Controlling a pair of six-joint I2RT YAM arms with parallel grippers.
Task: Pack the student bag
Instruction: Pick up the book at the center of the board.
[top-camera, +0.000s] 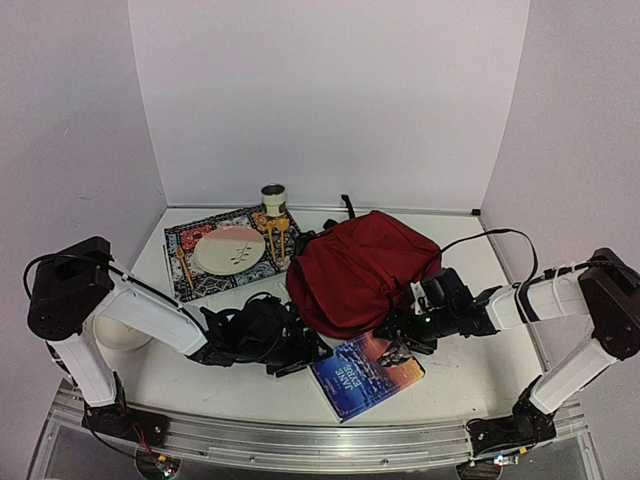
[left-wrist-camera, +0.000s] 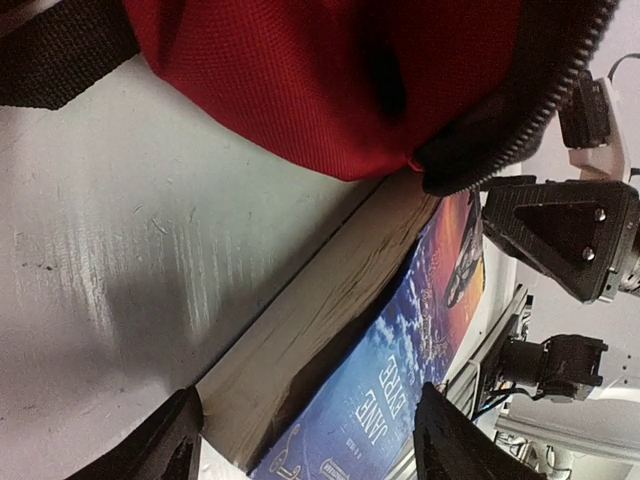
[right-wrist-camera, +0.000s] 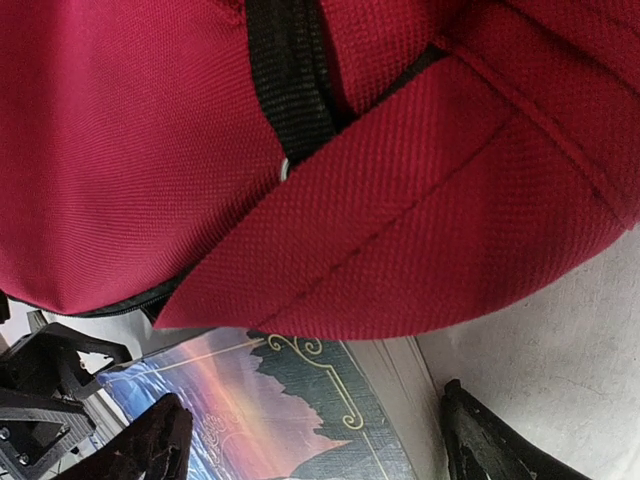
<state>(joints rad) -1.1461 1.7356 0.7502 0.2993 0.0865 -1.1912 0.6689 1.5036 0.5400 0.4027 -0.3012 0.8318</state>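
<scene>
The dark-red student bag lies in the middle of the table. Its lower edge overlaps the far end of a paperback book with a blue and sunset cover titled Jane Eyre. My left gripper is low at the book's left corner and open. In the left wrist view its fingers straddle the book below the bag. My right gripper is open at the book's far right side. In the right wrist view the book lies between its fingers under the bag's flap.
A patterned placemat at the back left holds a pink plate, forks and a small cup. A white bowl sits by the left arm. Black bag straps bunch near my left gripper. The table's metal front rail is close.
</scene>
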